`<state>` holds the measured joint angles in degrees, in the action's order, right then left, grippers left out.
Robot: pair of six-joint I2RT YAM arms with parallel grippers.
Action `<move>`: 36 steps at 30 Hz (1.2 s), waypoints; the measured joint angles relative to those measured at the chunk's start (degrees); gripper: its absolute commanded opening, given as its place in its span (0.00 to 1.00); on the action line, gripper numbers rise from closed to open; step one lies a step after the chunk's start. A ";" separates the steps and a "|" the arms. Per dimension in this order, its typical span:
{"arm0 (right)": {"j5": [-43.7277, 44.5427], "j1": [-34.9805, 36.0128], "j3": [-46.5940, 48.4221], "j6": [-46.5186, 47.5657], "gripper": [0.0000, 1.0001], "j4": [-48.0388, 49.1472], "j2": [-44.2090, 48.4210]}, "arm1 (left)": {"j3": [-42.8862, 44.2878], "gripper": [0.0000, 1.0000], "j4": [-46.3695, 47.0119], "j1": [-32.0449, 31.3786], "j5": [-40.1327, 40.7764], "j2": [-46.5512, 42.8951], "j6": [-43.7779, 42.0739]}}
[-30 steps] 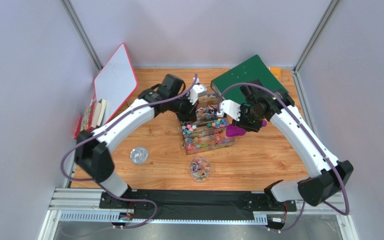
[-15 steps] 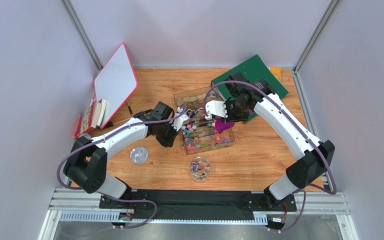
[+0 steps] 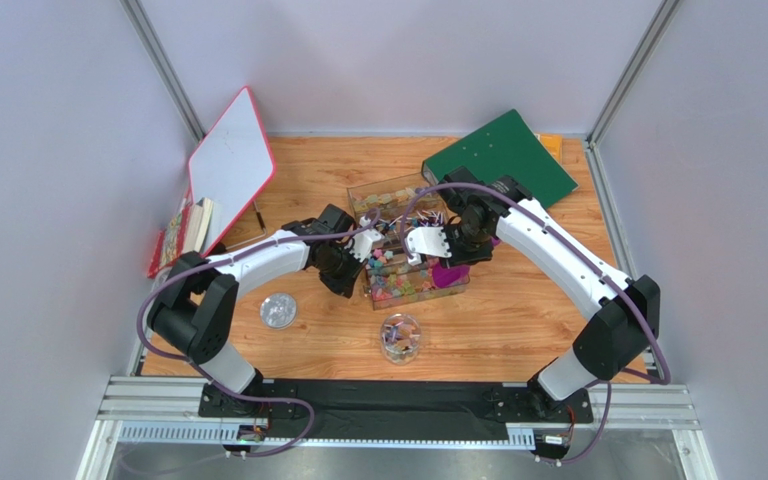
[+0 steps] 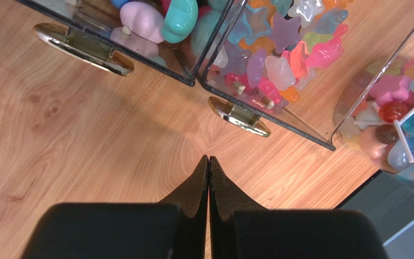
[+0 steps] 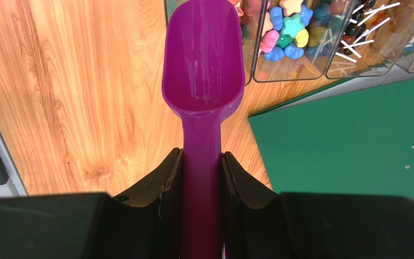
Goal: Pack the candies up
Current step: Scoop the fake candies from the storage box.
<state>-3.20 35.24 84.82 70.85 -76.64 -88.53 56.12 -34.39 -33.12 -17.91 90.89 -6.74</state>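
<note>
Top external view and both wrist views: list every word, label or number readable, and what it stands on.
No text can be read anywhere.
Whiteboard: no writing shows.
Books at the left edge: covers too small to read.
Green board: no print shows.
Purple scoop: unmarked.

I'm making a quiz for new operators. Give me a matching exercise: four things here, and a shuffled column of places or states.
1 purple scoop
2 left end effector
3 green board
4 clear jar

A shut, empty
B at the far right
C gripped by right end effector
D just nearer than the candy box

Pairs: 1-C, 2-A, 3-B, 4-D
</note>
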 measured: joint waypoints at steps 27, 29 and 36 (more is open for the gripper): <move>2.64 1.55 7.02 4.70 0.00 -0.33 -14.78 | 1.97 0.00 2.12 1.11 -4.74 4.07 3.54; 2.73 1.99 6.97 5.68 0.00 -0.46 -15.28 | 1.99 0.00 2.12 1.57 -4.76 4.31 3.72; 2.60 4.17 8.98 5.90 0.00 -0.44 -19.98 | 2.67 0.00 2.36 2.16 -5.86 7.32 3.93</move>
<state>-0.60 39.42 93.80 76.75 -77.08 -108.51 58.78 -32.03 -30.96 -23.77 98.21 -2.81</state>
